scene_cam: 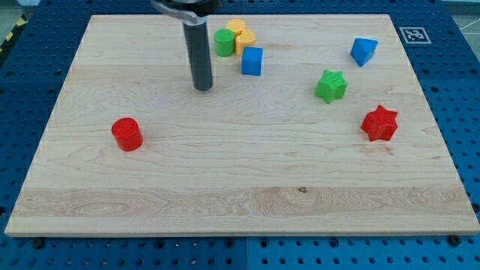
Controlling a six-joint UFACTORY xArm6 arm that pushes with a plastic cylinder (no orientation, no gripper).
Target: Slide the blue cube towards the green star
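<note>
Your tip (202, 88) sits left of the blue cube (252, 61), apart; green star (331, 85) well right. No gripper here, so can't tell.

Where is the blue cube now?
The blue cube sits near the view's top centre, just right of the green cylinder and yellow blocks, with my tip to its left.

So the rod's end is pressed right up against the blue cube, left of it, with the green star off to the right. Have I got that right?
Not quite. In the camera view my tip stands apart from the blue cube, with bare board between them; it is not touching. The rest holds: my tip is to the cube's left, and the green star lies off to the view's right.
</note>
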